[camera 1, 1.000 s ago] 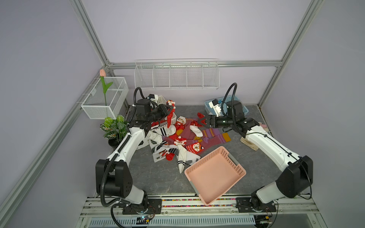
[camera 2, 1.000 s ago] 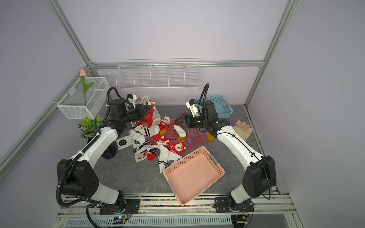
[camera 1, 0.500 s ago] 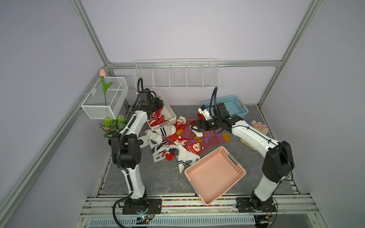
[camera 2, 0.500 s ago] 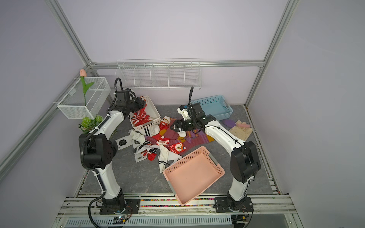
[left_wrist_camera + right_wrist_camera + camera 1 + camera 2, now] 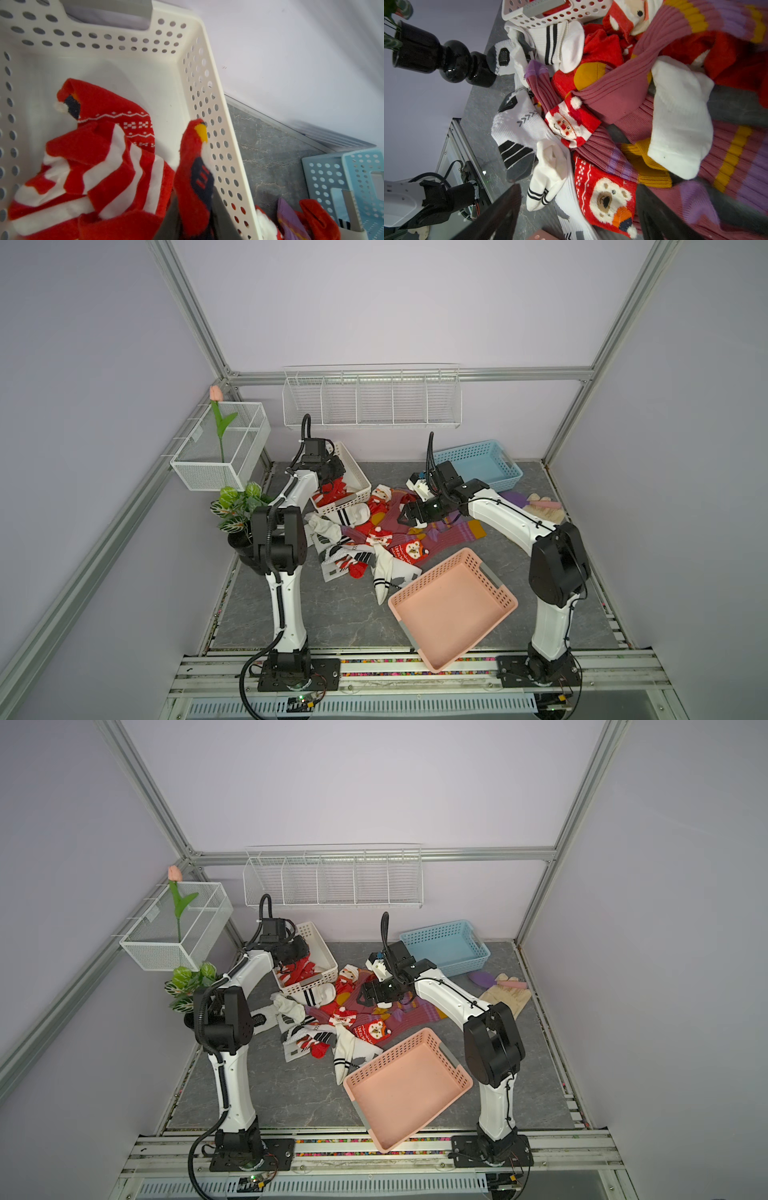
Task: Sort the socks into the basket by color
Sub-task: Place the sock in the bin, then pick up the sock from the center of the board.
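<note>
nearest, the pink basket [image 5: 453,614] lies empty, with a white striped sock [image 5: 384,572] just beside its left corner, so a careless sweep through the pile could drag that sock or shove the basket askew. beyond it the socks [image 5: 386,539] lie tangled on the table, with red, white and maroon overlapping. the right jaws hang released above the heap, over a maroon sock [image 5: 623,93] crossed by a white sock [image 5: 681,124]. closing here could pinch both colours at once, or snag the neighbouring santa sock [image 5: 569,122]. farther back, the left jaws are clenched on a red sock [image 5: 193,166] inside the white basket [image 5: 207,83], close against its wall and beside the red socks [image 5: 104,166] already there. letting go this near the rim could leave it draped over the edge. the blue basket [image 5: 478,464] at the back shows no sock.
</note>
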Controlling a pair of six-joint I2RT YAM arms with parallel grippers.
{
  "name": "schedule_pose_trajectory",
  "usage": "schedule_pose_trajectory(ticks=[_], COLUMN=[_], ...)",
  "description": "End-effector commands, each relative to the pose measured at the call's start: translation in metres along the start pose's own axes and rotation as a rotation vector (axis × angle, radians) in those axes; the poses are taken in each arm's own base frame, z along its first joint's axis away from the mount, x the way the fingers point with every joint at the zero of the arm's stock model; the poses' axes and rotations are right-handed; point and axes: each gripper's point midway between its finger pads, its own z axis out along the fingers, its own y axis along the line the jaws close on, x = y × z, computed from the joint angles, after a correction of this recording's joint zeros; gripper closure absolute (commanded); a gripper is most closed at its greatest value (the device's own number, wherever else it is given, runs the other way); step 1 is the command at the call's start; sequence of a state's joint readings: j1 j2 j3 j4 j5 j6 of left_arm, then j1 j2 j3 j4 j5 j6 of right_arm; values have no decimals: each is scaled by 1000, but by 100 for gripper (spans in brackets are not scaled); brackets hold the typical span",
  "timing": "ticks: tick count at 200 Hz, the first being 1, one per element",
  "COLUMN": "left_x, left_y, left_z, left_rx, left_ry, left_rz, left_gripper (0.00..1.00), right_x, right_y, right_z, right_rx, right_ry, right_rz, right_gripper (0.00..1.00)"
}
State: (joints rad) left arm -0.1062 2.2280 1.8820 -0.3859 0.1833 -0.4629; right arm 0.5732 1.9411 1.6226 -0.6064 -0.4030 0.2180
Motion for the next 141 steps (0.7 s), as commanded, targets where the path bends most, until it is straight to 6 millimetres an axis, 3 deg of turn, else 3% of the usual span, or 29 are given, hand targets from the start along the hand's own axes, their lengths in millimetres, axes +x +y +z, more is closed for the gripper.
schedule_pose_trajectory(ticks=[1,20,61,90,141], left_x=[4,9,13,8,-3], left_y=[8,12,10,5,-10], left_z=[4,6,-1,-15,-51], left_rx=[-26,-32,-21,-6,23], left_ry=[23,32,33,3,-44], left_rz=[9,1,-3,-3,3], left_gripper=[96,87,53,43,40], right_x=[19,31,57,63,73], right_y=[-9,-15,-22,-26,-26], right_z=[9,16,33,36,42], right_rx=[50,71,93,108,118], right_ry=[82,126,205,222,252], right_rz=[-13,-10,-6,-3,-12], right_gripper=[12,12,11,12,12])
